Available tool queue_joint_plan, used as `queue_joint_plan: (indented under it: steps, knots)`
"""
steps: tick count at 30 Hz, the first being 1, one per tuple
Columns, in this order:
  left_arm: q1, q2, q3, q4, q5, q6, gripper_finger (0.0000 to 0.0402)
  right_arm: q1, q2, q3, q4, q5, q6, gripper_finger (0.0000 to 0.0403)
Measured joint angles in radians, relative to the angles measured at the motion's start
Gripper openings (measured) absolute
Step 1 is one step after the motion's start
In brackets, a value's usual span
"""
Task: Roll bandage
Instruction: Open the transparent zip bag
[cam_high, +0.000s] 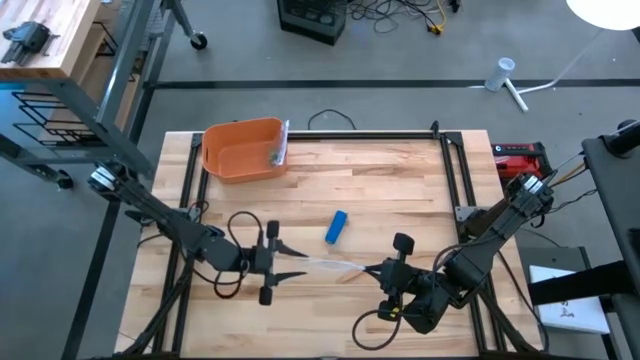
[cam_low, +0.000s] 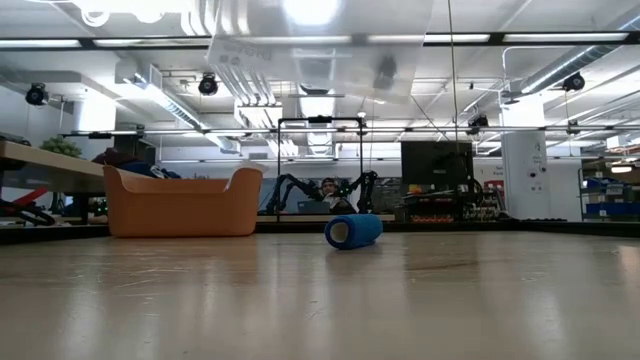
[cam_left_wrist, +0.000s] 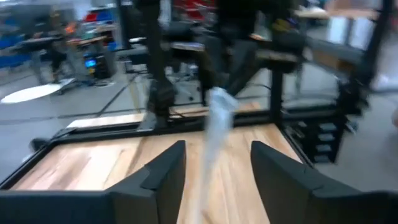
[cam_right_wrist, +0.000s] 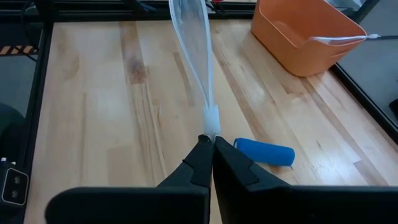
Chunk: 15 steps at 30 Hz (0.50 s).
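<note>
Wooden table (cam_high: 400, 180) bears orange bin (cam_high: 243, 150), blue roll (cam_high: 336, 227).

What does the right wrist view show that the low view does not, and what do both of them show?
Only the right wrist view shows the right hand shut on one end of the white bandage strip, which stretches away above the wooden table.

Only the low view shows the room behind the table, with ceiling lights and a dark monitor.

Both show the blue roll lying on the table and the orange bin beyond it.
</note>
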Motion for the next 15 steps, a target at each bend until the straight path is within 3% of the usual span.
queue_joint_plan:
  steps: [6,15]
  knots:
    - [0.0,-0.023,0.0,0.001,-0.047,-0.05,0.0169,0.0,0.0,0.0,0.0,0.0,0.0,0.0002]
    - [0.0,-0.02,0.0,0.045,0.024,-0.043,0.009,0.0,0.0,0.0,0.0,0.0,0.0,0.0002]
